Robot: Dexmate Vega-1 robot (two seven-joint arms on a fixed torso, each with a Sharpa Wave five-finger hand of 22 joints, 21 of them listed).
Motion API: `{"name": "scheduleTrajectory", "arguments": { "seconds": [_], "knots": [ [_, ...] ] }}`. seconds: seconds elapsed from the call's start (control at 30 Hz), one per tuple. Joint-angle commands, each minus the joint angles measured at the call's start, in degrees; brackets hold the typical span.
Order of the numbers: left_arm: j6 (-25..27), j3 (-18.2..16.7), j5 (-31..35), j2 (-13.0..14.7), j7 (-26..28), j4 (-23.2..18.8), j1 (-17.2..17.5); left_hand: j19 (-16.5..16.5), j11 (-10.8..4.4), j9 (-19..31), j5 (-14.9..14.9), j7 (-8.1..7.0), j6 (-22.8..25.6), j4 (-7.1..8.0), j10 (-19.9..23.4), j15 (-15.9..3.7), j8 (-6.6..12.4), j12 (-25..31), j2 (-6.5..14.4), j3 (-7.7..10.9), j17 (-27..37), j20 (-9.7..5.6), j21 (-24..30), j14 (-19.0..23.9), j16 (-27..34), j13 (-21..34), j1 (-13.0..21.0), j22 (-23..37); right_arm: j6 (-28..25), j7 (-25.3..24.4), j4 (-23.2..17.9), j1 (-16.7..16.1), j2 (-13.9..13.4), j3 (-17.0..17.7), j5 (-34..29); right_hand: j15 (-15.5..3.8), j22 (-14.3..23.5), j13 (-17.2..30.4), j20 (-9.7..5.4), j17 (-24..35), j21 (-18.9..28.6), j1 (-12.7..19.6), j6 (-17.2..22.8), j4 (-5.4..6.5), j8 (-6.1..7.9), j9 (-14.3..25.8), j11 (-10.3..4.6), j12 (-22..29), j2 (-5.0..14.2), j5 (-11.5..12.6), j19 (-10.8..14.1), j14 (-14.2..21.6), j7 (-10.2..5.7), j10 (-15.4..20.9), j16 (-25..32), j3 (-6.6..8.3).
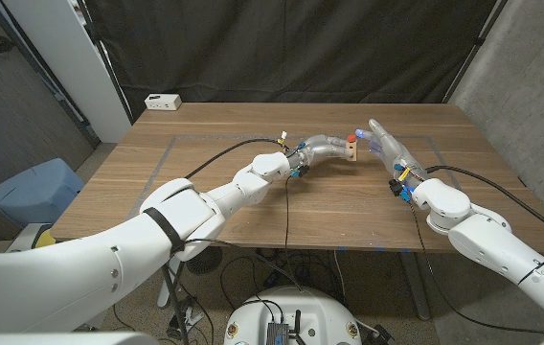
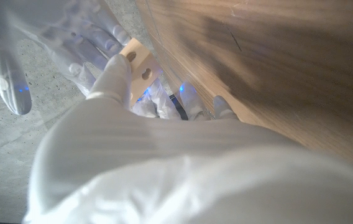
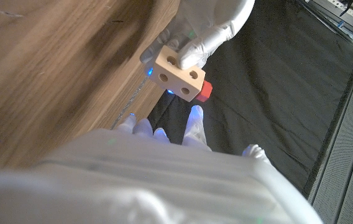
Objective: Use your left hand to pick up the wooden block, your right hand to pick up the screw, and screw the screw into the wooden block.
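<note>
Over the wooden counter (image 1: 253, 192), the left robot hand (image 1: 322, 149) grips the block (image 1: 351, 149), a pale wooden cube with round holes, holding it up off the surface near the far middle. A red screw (image 3: 206, 91) juts from the block's side, its head turned toward the right robot hand (image 1: 387, 144). That hand hovers just beside the block with its fingers stretched out and apart, holding nothing; a white box (image 1: 163, 101) sits at the counter's far left corner.
</note>
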Motion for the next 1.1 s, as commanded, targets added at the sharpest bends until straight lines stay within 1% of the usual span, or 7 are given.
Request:
{"name": "scheduleTrajectory", "arguments": {
  "seconds": [0.03, 0.5, 1.1],
  "knots": [
    [-0.13, 0.01, 0.12, -0.02, 0.13, -0.05, -0.09, 0.17, 0.08, 0.31, 0.33, 0.02, 0.61, 2.32, 0.48, -1.46, 0.28, 0.4, 1.41, 2.9, 0.03, 0.24, 0.13, -0.15, 0.04, 0.21, -0.78, 0.16, -0.14, 0.66, 0.14, -0.01, -0.25, -0.54, 0.16, -0.08, 0.24, -0.01, 0.18, 0.16, 0.0, -0.75, 0.51, 0.33, 0.14, 0.05, 0.29, -0.08, 0.08, 0.4, -0.41, -10.85, 0.03, -5.66, 0.2, -0.22],
    [-0.13, -0.05, 0.11, 0.33, 0.15, -0.98, 0.38, 0.18, 0.1, 0.31, 0.33, -0.02, 0.56, 2.36, 0.59, -1.4, 0.26, 0.48, 1.39, 2.88, 0.03, 0.29, 0.13, -0.17, 0.03, 0.27, -0.84, 0.16, -0.51, 0.94, -0.5, -0.14, -0.67, -0.79, 0.35, -0.1, 0.25, -0.01, 0.21, 0.21, 0.01, -1.18, 0.57, 0.65, 0.15, 0.06, 0.23, -0.03, 0.08, 0.5, -0.53, -10.86, 0.01, -5.69, 0.27, -0.43],
    [-0.1, 0.0, 0.08, 0.04, -0.09, -0.74, 0.39, 0.15, 0.06, 0.31, 0.36, 0.04, 0.54, 2.4, 0.43, -1.4, 0.25, 0.38, 1.51, 2.96, 0.03, 0.31, 0.13, -0.12, 0.04, 0.22, -0.83, 0.16, -0.16, 0.59, -1.76, -1.14, -1.28, -0.41, -0.12, -0.14, 0.24, -0.01, 0.15, 0.2, 0.08, -1.37, 0.66, 0.93, 0.16, 0.07, 0.17, 0.09, 0.28, 0.69, -0.51, -10.73, -0.04, -5.48, 0.37, -0.49]
  ]
}}
